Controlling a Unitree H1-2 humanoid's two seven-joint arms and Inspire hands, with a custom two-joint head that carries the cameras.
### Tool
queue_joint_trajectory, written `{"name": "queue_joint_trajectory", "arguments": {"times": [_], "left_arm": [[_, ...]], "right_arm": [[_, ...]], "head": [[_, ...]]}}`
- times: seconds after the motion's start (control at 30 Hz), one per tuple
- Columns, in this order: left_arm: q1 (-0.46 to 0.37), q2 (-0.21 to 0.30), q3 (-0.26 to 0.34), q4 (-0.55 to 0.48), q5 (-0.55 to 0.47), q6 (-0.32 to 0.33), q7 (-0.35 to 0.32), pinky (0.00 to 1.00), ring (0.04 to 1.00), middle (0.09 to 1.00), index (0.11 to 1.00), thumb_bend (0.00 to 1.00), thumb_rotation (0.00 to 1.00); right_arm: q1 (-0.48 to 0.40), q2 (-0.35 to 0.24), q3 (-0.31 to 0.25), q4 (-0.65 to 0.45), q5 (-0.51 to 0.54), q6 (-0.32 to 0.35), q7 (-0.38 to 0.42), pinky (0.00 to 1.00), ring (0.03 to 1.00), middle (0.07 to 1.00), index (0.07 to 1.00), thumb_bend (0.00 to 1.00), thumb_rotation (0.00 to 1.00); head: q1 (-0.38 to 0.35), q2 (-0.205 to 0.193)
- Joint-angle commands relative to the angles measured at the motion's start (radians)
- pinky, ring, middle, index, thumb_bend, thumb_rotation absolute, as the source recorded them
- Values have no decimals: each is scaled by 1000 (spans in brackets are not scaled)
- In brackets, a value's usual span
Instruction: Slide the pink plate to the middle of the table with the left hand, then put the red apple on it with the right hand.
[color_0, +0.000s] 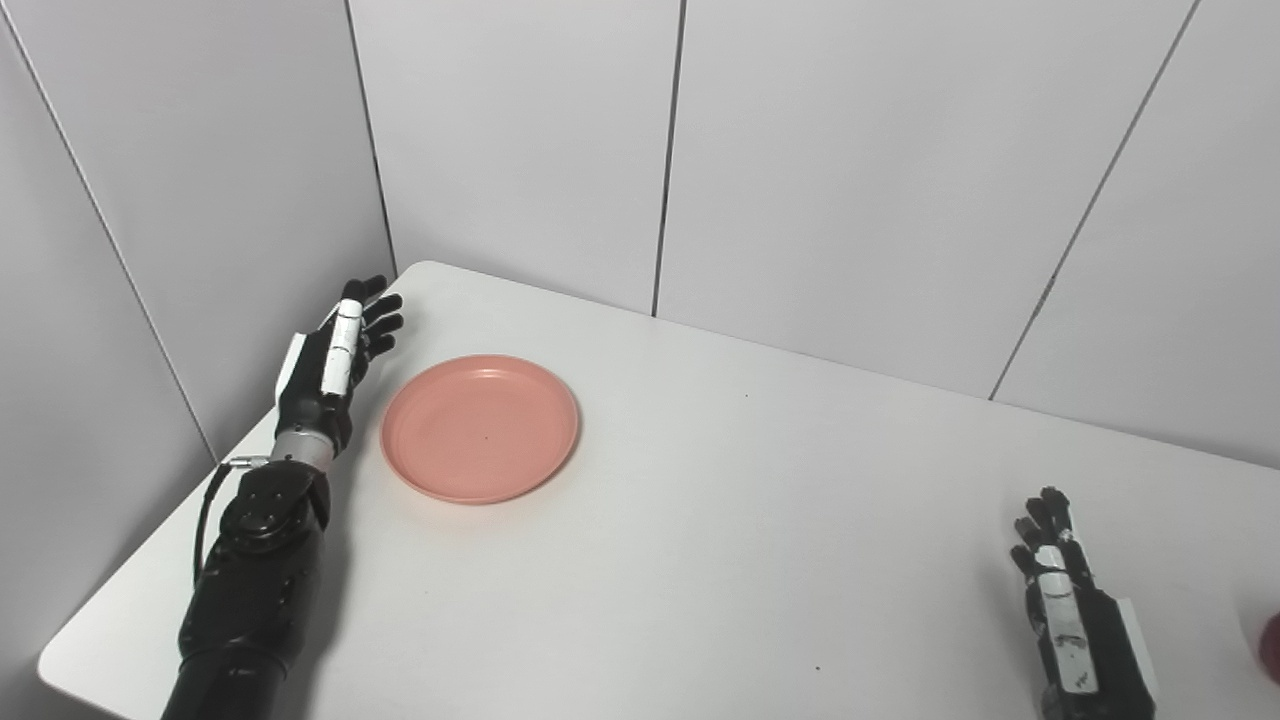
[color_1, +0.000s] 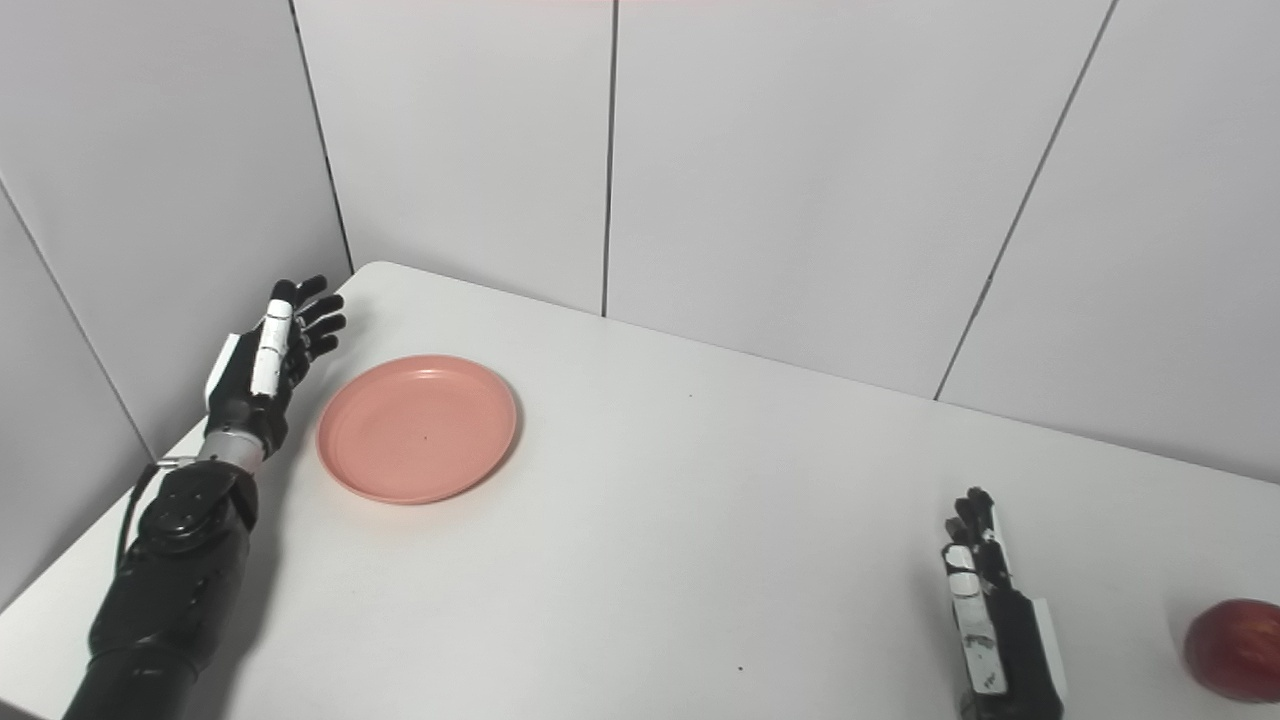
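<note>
Nearest the camera, the right robot hand (color_1: 985, 610) rested low on the white counter (color_1: 700, 520) with fingers straight and apart, holding nothing; the round red apple (color_1: 1235, 648) lay just to its right, not touched. The left robot hand (color_1: 270, 365) stood edge-on beside the left rim of the shallow round pink plastic plate (color_1: 418, 428), fingers spread, empty, near the rim but apart from it. The plate sat far left, well away from the middle. For a good slide, I judged the fingers should meet the rim low and push slowly rightward, so the plate would not tip or turn.
</note>
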Motion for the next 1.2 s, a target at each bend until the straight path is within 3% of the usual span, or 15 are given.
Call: {"name": "queue_joint_trajectory", "arguments": {"times": [0.0, 0.1, 0.4, 0.73, 0.93, 1.17], "left_arm": [[-22, 16, 0, 0, -20, -51, -20, 894, 862, 851, 848, 744, 1000], [-25, 7, -6, 35, -39, -79, -46, 855, 852, 852, 849, 747, 1000], [6, -8, -35, 9, -64, -62, -89, 880, 877, 879, 876, 774, 1000], [36, -46, -65, -77, -58, -19, -70, 896, 885, 883, 877, 758, 1000], [44, -65, -79, -100, -66, -3, -76, 850, 876, 881, 877, 782, 1000], [53, -82, -112, -138, -39, 15, -67, 889, 883, 884, 884, 776, 1000]], "right_arm": [[-3, -3, -8, -24, 7, -38, 0, 1000, 987, 987, 1000, 613, 896], [-3, -2, -10, -27, 21, -33, 6, 1000, 992, 992, 1000, 604, 882], [-3, -5, -10, -31, 13, -28, 3, 1000, 998, 995, 1000, 633, 891], [-4, -5, -12, -34, 13, -35, 0, 1000, 991, 993, 1000, 638, 896], [-3, -2, -13, -39, 10, -39, -4, 1000, 990, 993, 1000, 629, 899], [-2, -6, -12, -40, -1, -46, -7, 1000, 990, 991, 1000, 634, 909]], "head": [[0, 1], [0, 3], [0, 5], [-6, 15], [-26, 23], [-29, 26]]}}
